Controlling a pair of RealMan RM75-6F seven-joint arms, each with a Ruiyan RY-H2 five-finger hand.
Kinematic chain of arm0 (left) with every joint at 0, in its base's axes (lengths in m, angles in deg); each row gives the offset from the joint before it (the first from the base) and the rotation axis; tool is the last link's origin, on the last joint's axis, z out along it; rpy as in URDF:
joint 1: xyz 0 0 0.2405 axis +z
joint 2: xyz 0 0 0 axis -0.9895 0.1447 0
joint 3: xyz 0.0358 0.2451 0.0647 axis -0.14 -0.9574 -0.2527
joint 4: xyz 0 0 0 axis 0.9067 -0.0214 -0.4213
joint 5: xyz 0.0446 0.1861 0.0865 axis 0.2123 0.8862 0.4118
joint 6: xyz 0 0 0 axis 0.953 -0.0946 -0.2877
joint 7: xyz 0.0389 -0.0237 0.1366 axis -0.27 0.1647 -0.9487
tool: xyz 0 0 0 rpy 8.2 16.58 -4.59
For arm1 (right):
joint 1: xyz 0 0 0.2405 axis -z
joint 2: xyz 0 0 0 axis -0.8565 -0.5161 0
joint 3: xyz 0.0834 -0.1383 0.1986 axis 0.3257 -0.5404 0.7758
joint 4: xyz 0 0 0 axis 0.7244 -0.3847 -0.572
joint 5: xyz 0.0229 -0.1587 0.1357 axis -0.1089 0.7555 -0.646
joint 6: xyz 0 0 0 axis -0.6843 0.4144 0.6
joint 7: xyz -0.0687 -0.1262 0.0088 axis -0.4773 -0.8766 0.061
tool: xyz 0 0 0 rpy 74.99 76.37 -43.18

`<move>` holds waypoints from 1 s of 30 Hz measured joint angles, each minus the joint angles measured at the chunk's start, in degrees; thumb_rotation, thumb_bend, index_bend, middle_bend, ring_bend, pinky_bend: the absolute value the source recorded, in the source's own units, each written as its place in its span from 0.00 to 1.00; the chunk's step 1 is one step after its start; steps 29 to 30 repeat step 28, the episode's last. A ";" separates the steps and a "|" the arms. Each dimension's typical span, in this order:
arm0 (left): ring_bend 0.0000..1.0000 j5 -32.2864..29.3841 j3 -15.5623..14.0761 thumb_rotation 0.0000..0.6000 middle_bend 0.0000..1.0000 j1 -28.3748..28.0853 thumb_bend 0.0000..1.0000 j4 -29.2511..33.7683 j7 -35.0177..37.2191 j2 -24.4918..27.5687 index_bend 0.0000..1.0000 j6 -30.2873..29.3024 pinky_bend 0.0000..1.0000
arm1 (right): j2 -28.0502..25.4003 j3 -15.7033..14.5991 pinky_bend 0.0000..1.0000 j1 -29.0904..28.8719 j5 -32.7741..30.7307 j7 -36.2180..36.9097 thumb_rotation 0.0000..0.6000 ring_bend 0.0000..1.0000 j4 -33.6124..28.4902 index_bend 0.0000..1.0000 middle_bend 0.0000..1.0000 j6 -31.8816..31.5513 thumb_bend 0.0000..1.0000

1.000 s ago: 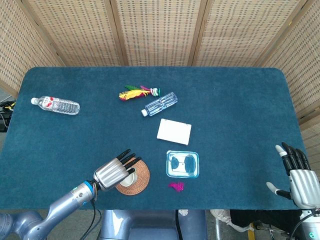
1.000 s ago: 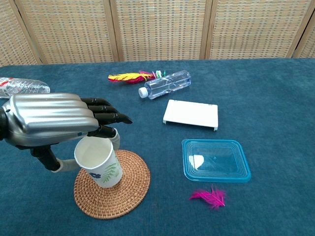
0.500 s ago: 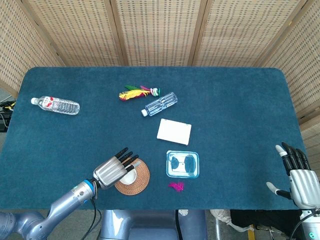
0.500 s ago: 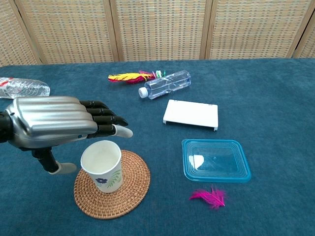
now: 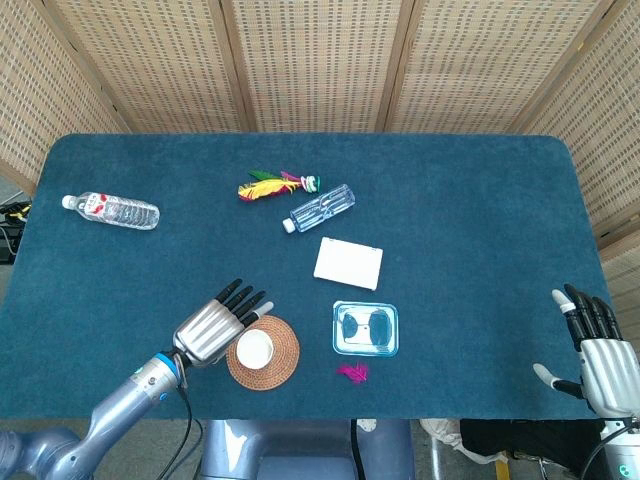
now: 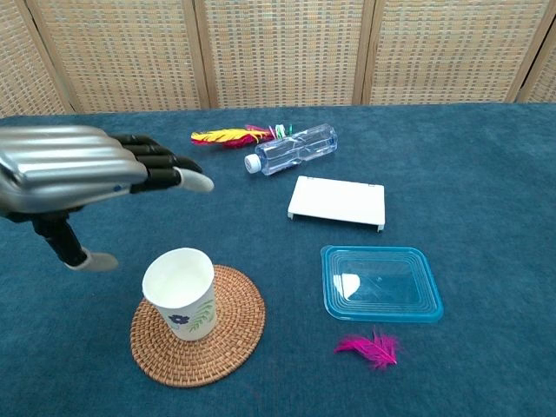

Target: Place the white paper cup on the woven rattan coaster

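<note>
The white paper cup [image 6: 181, 294] with a leaf print stands upright on the round woven rattan coaster [image 6: 228, 339], toward its left side; from above the cup [image 5: 254, 349] sits inside the coaster [image 5: 281, 360]. My left hand [image 6: 74, 171] hovers up and to the left of the cup, fingers spread, holding nothing, and appears just left of the coaster in the head view [image 5: 213, 325]. My right hand [image 5: 596, 358] is off the table's right front corner, fingers apart and empty.
A clear blue lid [image 6: 380, 283] lies right of the coaster, a pink feather [image 6: 369, 347] in front of it. Behind are a white box [image 6: 337, 202], a clear bottle [image 6: 290, 148], coloured feathers [image 6: 228, 135], and another bottle [image 5: 112, 211] far left.
My left hand let go of the cup and moved up and to the left, away from it. The cup went from tilted to upright on the coaster. The right hand stayed still.
</note>
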 measured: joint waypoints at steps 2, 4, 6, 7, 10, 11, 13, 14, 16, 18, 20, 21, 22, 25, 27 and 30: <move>0.00 1.47 -0.16 1.00 0.00 1.70 0.26 1.39 0.48 1.50 0.00 -3.34 0.00 | 0.09 -0.15 0.00 -0.15 0.19 -0.38 1.00 0.00 -0.02 0.04 0.00 0.39 0.12; 0.00 3.33 -0.58 1.00 0.00 3.63 0.26 2.40 0.84 2.73 0.00 -6.71 0.00 | 0.19 -0.26 0.00 -0.23 0.45 -0.85 1.00 0.00 -0.13 0.04 0.00 0.47 0.12; 0.00 5.64 -1.22 1.00 0.00 6.41 0.26 3.16 1.25 3.89 0.00 -11.10 0.00 | 0.27 -0.37 0.00 -0.27 0.82 -1.27 1.00 0.00 -0.36 0.04 0.00 0.43 0.12; 0.00 6.52 -1.51 1.00 0.00 7.77 0.26 3.35 1.41 4.26 0.00 -13.14 0.00 | 0.28 -0.38 0.00 -0.27 0.91 -1.42 1.00 0.00 -0.44 0.04 0.00 0.39 0.12; 0.00 9.14 -2.59 1.00 0.00 12.85 0.26 3.46 1.81 4.97 0.00 -20.13 0.00 | 0.34 -0.52 0.00 -0.22 1.19 -1.80 1.00 0.00 -0.59 0.04 0.00 0.25 0.12; 0.00 10.04 -3.10 1.00 0.00 15.12 0.26 3.20 2.05 5.01 0.00 -22.87 0.00 | 0.37 -0.55 0.00 -0.22 1.20 -1.93 1.00 0.00 -0.62 0.04 0.00 0.28 0.12; 0.00 11.29 -3.99 1.00 0.00 18.59 0.26 2.44 2.73 4.90 0.00 -26.47 0.00 | 0.41 -0.61 0.00 -0.26 1.22 -2.10 1.00 0.00 -0.64 0.04 0.00 0.43 0.12; 0.00 11.97 -4.66 1.00 0.00 20.74 0.26 1.65 3.48 4.77 0.00 -28.25 0.00 | 0.44 -0.68 0.00 -0.31 1.31 -2.25 1.00 0.00 -0.67 0.04 0.00 0.56 0.12; 0.00 12.64 -5.68 1.00 0.00 23.54 0.26 0.02 4.98 4.52 0.00 -30.12 0.00 | 0.46 -0.75 0.00 -0.35 1.50 -2.41 1.00 0.00 -0.73 0.04 0.00 0.61 0.12; 0.00 13.09 -6.69 1.00 0.00 26.08 0.26 -2.12 7.00 4.24 0.00 -31.25 0.00 | 0.55 -0.82 0.00 -0.36 1.79 -2.77 1.00 0.00 -0.84 0.04 0.00 0.50 0.12; 0.00 13.77 -7.43 1.00 0.00 28.02 0.26 -4.07 9.13 4.00 0.00 -32.10 0.00 | 0.62 -0.87 0.00 -0.35 1.98 -3.19 1.00 0.00 -0.97 0.04 0.00 0.42 0.12; 0.00 14.22 -7.71 1.00 0.00 28.78 0.26 -4.93 9.91 3.90 0.00 -32.45 0.00 | 0.66 -0.91 0.00 -0.36 2.06 -3.40 1.00 0.00 -1.05 0.04 0.00 0.43 0.12; 0.00 14.73 -7.95 1.00 0.00 29.50 0.26 -5.77 10.64 3.78 0.00 -32.77 0.00 | 0.71 -0.94 0.00 -0.37 2.15 -3.61 1.00 0.00 -1.14 0.04 0.00 0.43 0.12; 0.00 16.47 -8.49 1.00 0.00 31.51 0.26 -8.47 12.75 3.48 0.00 -33.51 0.00 | 0.90 -1.04 0.00 -0.46 2.42 -4.28 1.00 0.00 -1.43 0.04 0.00 0.54 0.12; 0.00 17.40 -8.46 1.00 0.00 32.28 0.26 -9.45 13.91 3.45 0.00 -33.86 0.00 | 1.04 -1.13 0.00 -0.56 2.69 -4.78 1.00 0.00 -1.55 0.04 0.00 0.65 0.12; 0.00 17.78 -8.40 1.00 0.00 32.64 0.26 -9.81 14.36 3.48 0.00 -33.97 0.00 | 1.11 -1.17 0.00 -0.61 2.80 -4.97 1.00 0.00 -1.62 0.04 0.00 0.71 0.12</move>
